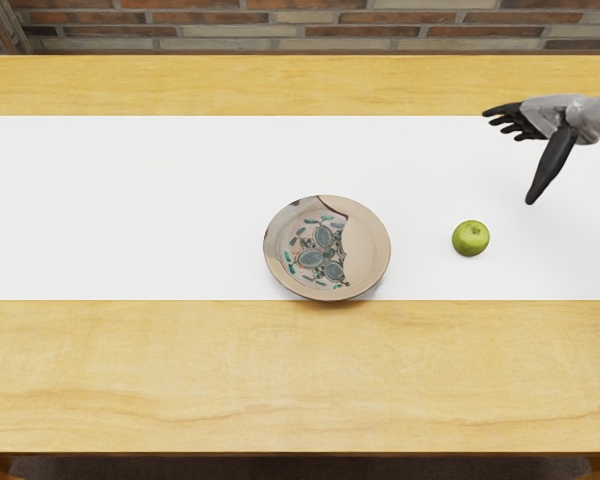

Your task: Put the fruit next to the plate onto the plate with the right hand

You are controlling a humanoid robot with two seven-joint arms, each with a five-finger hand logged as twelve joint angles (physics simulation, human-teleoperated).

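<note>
While your right hand (545, 120) hangs over the far right end of the table (280, 380), with its arm coming in from the right edge, it holds nothing. You have the fingers (551, 163) spread and loose. Most fan out toward 9 o'clock, and one long dark digit points down toward 7 o'clock. Hand touches no object.

Green apple (471, 238) is your fruit. It sits on the white runner (130, 200) at 3 o'clock from the plate (373, 240), near it but clearly apart, with a strip of bare runner between them. Apple is upright, with the stem dimple visible on top. It is not on the plate.

From the apple, your hand is at about 1 o'clock, well apart. The tip of the down-pointing digit is the closest part, and it is short of the fruit.

Plate is round, tan, with a blue-green leaf pattern left of its centre. It lies flat near the middle of the runner, and its rim at 6 o'clock reaches the runner's near edge. Nothing rests on it.

Runner crosses the wooden table from 9 to 3 o'clock. Bare wood shows at 12 and 6 o'clock. Brick wall (280, 25) runs behind the table at 12 o'clock.
</note>
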